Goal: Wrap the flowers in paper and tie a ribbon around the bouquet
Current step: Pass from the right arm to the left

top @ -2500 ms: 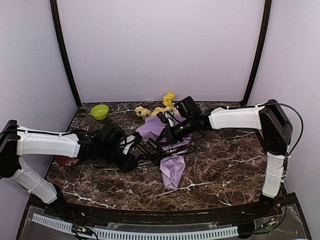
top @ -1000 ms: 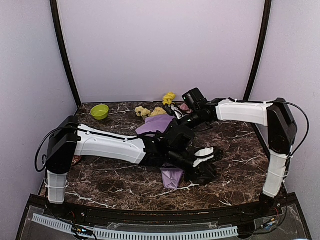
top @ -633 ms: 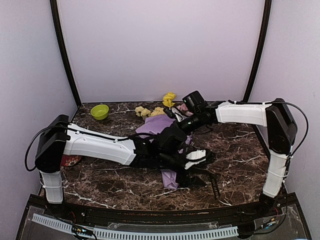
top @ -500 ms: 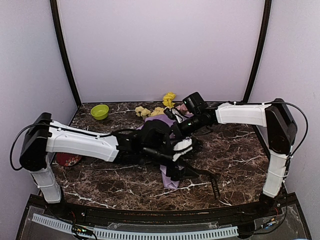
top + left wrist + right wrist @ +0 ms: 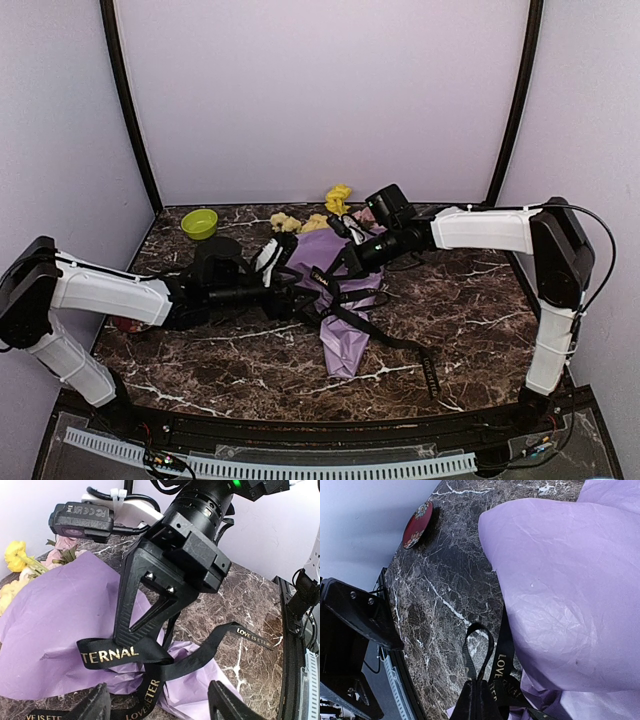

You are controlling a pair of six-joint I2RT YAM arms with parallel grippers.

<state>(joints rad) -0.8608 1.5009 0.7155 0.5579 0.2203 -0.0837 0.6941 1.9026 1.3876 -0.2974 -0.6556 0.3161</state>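
Observation:
The bouquet lies mid-table: lilac paper (image 5: 345, 340) (image 5: 55, 620) (image 5: 560, 590) rolled in a cone, with yellow and cream flowers (image 5: 310, 222) (image 5: 15, 555) sticking out at its far end. A black ribbon (image 5: 400, 345) (image 5: 107, 655) (image 5: 502, 665) with gold lettering crosses the cone, and one end trails toward the front right. My right gripper (image 5: 335, 275) (image 5: 481, 695) is shut, pinching a loop of ribbon over the paper. My left gripper (image 5: 296, 290) (image 5: 160, 705) hangs just left of that spot, fingers (image 5: 92, 705) wide apart and holding nothing.
A green bowl (image 5: 200, 223) sits at the back left. A red round dish (image 5: 128, 322) (image 5: 417, 525) lies under my left forearm near the left wall. Lilac walls close in the marble table (image 5: 470, 300) on three sides.
My left arm has swung back from the right side of the bouquet to its left. Its gripper has opened and dropped the ribbon end, which now trails front right. The right gripper stayed shut.

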